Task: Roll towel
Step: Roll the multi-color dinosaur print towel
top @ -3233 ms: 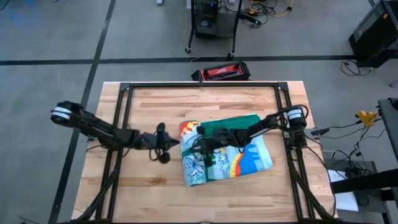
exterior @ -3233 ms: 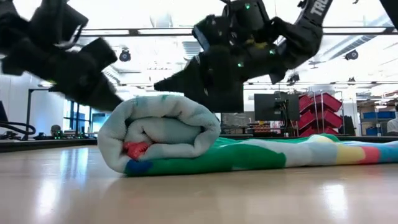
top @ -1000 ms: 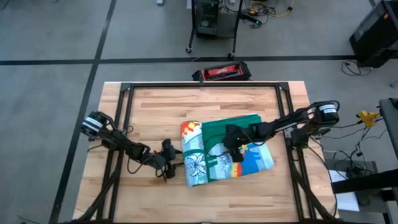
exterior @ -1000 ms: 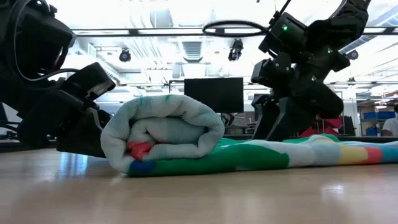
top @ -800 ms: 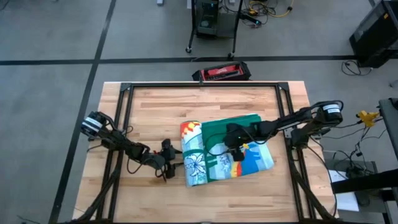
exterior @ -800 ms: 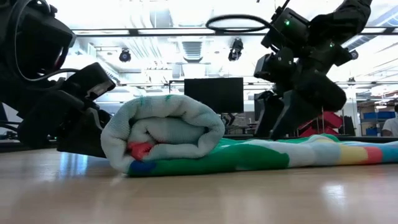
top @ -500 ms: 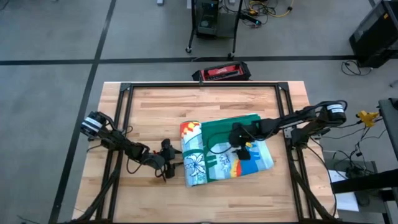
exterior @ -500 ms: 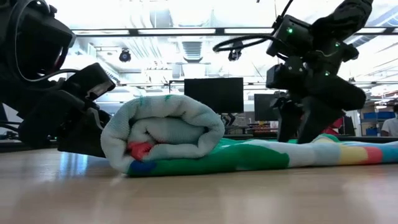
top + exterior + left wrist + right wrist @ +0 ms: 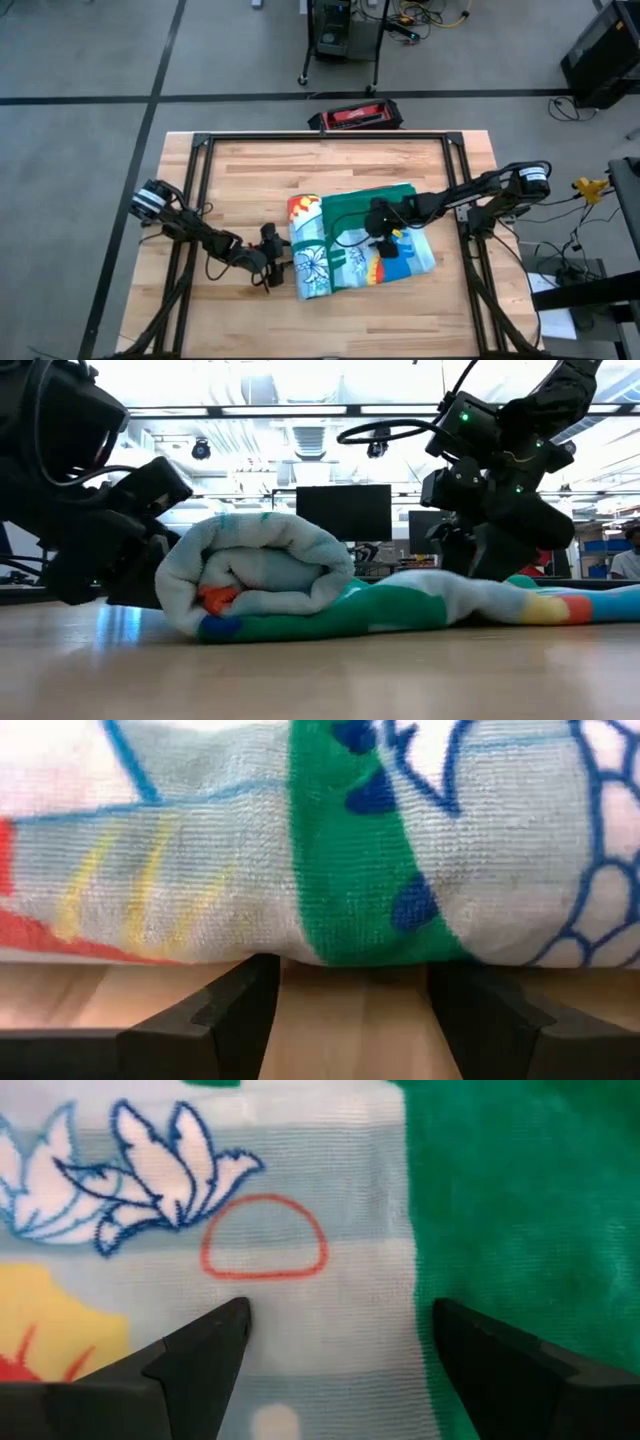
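Observation:
The towel (image 9: 350, 245) lies mid-table. Its left part is rolled up (image 9: 260, 575) and its right part lies flat (image 9: 405, 240), with the printed face and green border up. My left gripper (image 9: 277, 266) is open, low at the roll's left side. In the left wrist view its fingertips (image 9: 255, 982) stand at the roll's bottom edge. My right gripper (image 9: 385, 240) is open over the flat part, with its fingers wide apart on the printed face beside the green border (image 9: 500, 1200). My left gripper comes from the table's left, slanting slightly down. Its two open fingertips meet the roll's lower edge (image 9: 350, 955) where the roll rests on the wood. Nothing lies between the fingers. My right gripper slants down from the right, and its spread fingertips (image 9: 215, 1342) are down on the flat printed part (image 9: 330, 1330). The cloth beside them stands up in a low hump (image 9: 470, 588), which hides the tips in the low view.
A black metal frame (image 9: 200, 145) runs around the table top. A red and black box (image 9: 355, 117) sits just beyond the far edge. Bare wood (image 9: 330, 170) lies between the towel and the far edge, and more toward the near edge.
My right gripper has shifted right, away from the roll, and sunk onto the flat part. The cloth there has bunched up into a low pale hump. The towel's right end has drawn slightly leftward. The roll has stayed where it was.

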